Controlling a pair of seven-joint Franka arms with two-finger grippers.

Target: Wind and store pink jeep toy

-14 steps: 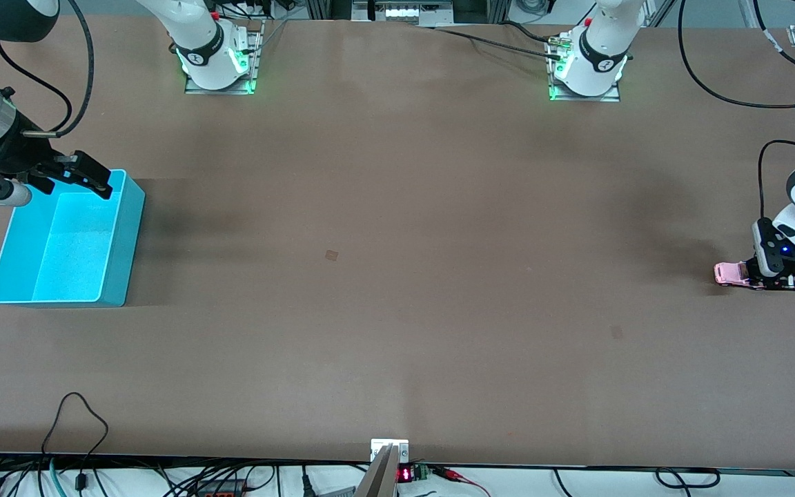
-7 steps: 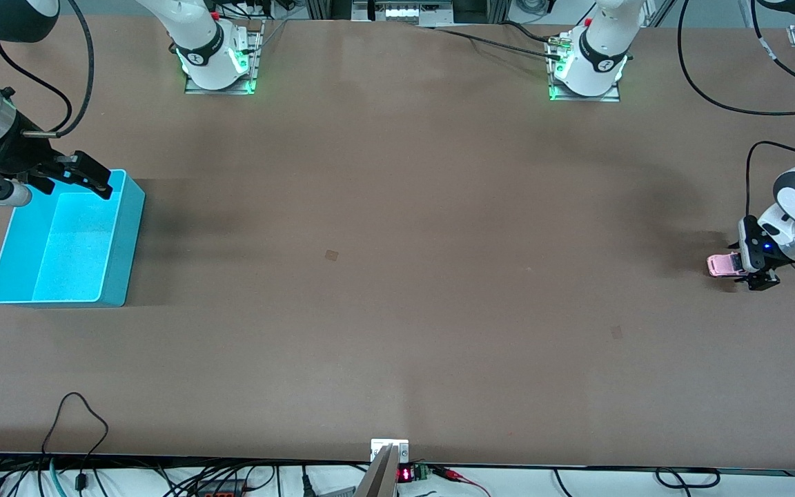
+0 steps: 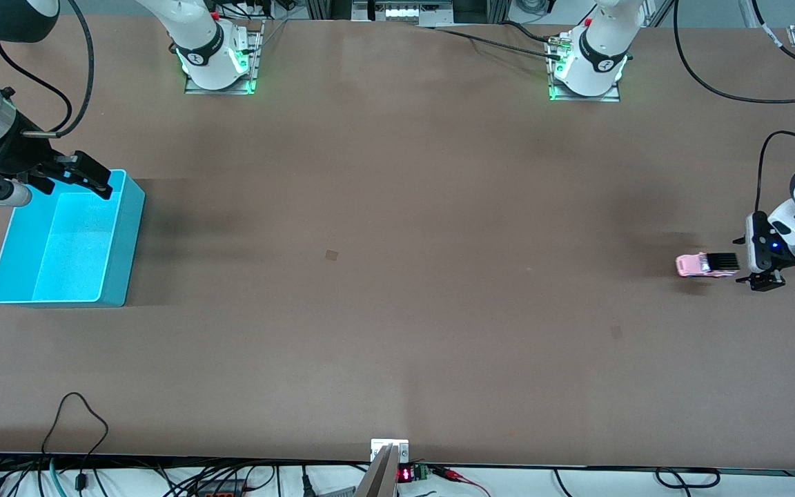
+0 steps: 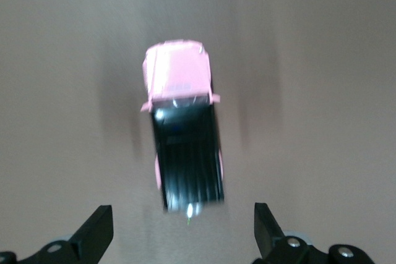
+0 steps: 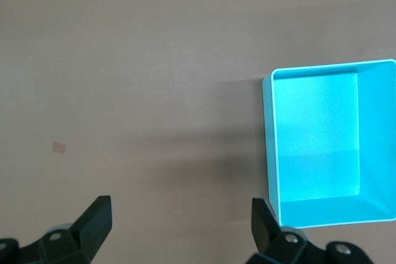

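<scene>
The pink jeep toy [image 3: 707, 265] stands on the brown table [image 3: 397, 276] near the left arm's end, its pink hood pointing toward the right arm's end and its black ribbed roof toward the left gripper [image 3: 756, 266]. This gripper is low, just beside the back of the toy, with its jaws spread wide and not touching it. The right gripper [image 3: 70, 181] waits with its jaws wide open over the edge of the turquoise bin [image 3: 118, 269] at the right arm's end.
</scene>
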